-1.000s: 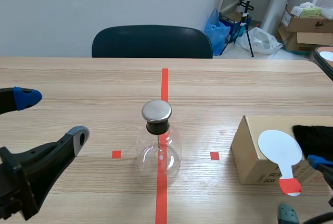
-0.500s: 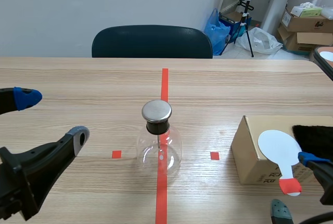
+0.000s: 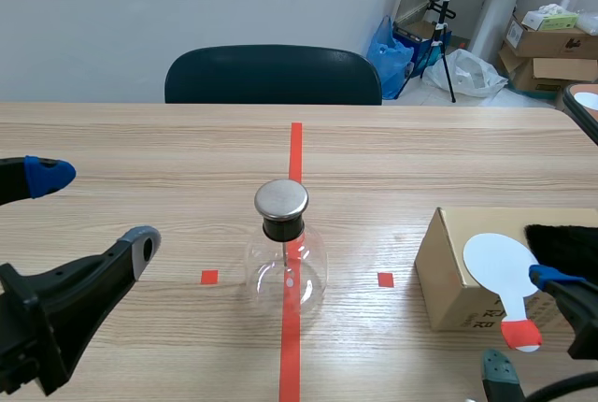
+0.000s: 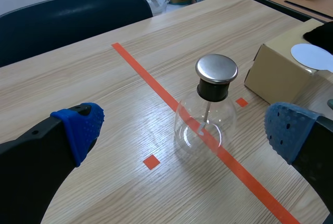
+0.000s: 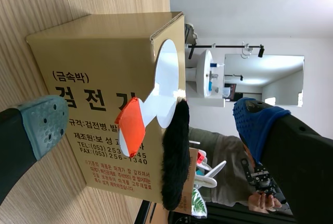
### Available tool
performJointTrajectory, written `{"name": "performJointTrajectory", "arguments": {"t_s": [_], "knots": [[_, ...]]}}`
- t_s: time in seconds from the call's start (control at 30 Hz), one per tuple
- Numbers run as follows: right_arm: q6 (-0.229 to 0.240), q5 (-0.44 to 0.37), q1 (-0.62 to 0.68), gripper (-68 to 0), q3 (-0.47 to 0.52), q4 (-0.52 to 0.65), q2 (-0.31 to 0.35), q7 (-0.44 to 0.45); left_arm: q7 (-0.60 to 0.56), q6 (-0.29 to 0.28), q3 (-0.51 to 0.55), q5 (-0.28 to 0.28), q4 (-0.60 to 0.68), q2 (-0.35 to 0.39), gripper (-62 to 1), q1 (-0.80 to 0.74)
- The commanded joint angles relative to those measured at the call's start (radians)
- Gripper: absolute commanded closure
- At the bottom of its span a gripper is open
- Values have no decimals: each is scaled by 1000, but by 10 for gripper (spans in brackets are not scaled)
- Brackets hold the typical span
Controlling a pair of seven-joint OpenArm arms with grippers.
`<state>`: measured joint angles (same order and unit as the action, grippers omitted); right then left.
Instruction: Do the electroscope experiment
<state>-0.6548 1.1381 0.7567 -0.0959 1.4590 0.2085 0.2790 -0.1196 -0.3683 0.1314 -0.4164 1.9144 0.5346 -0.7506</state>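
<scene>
The electroscope [image 3: 285, 257] is a clear glass flask with a metal cap [image 3: 281, 198], standing on the red centre tape; it also shows as the flask [image 4: 206, 120] ahead of my left gripper. My left gripper [image 3: 93, 208] [image 4: 183, 127] stands open at the table's left, well short of the flask. On the cardboard box [image 3: 450, 276] [image 5: 88, 73] lies a white round paddle [image 3: 503, 266] [image 5: 164, 75] with a red handle [image 3: 520, 334] [image 5: 130, 125], next to a black fur cloth [image 3: 565, 245] [image 5: 174, 153]. My right gripper [image 3: 526, 325] [image 5: 151, 122] is open, its fingers either side of the red handle without touching it.
A dark chair [image 3: 273, 75] stands behind the table's far edge. Boxes and bags [image 3: 547, 37] lie on the floor at the back right. Small red tape squares [image 3: 209, 277] mark the table on both sides of the flask.
My right gripper has moved up and inward toward the paddle's red handle. The left arm, flask and box have not moved.
</scene>
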Motion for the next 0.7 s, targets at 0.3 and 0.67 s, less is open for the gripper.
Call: {"name": "performJointTrajectory", "arguments": {"t_s": [0.3,0.67], "knots": [[-11,22,-9,-679,3,13,19,-31,-11,-1,-8,-7,15,0,-623,0],[-11,22,-9,-176,3,13,19,-29,-11,-1,-8,-7,15,0,-623,0]]}}
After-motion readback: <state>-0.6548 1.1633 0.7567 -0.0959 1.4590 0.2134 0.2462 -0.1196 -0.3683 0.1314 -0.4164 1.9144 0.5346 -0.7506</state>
